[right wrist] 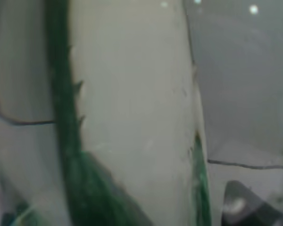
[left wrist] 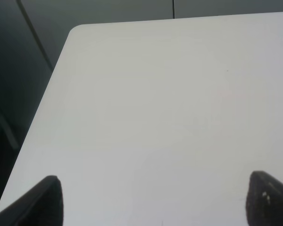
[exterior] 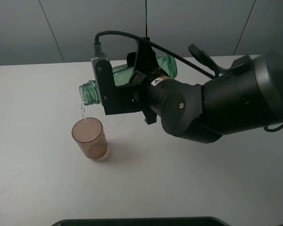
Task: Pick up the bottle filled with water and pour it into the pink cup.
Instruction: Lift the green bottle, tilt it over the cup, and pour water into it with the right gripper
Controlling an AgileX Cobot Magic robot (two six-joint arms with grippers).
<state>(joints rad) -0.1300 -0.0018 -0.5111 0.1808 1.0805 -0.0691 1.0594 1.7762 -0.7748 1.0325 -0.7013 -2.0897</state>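
Bottle [exterior: 90,91], one, clamped in right tool [exterior: 134,80], one pink cup [exterior: 89,137], left tool [left wrist: 153,200] agape

Soft, even light; the cup [exterior: 88,137] casts only a faint shadow on the table [exterior: 37,188]. The right wrist view is badly blurred, filled by the out-of-focus bottle [right wrist: 132,117].

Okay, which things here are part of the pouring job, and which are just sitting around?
Part of the job:
- the bottle, tilted, water running from its mouth
- the pink cup, below that mouth
- the right pincer, shut on the bottle

Just there:
- the left pincer, open above the table
- a dark object at the bottom edge of the high view
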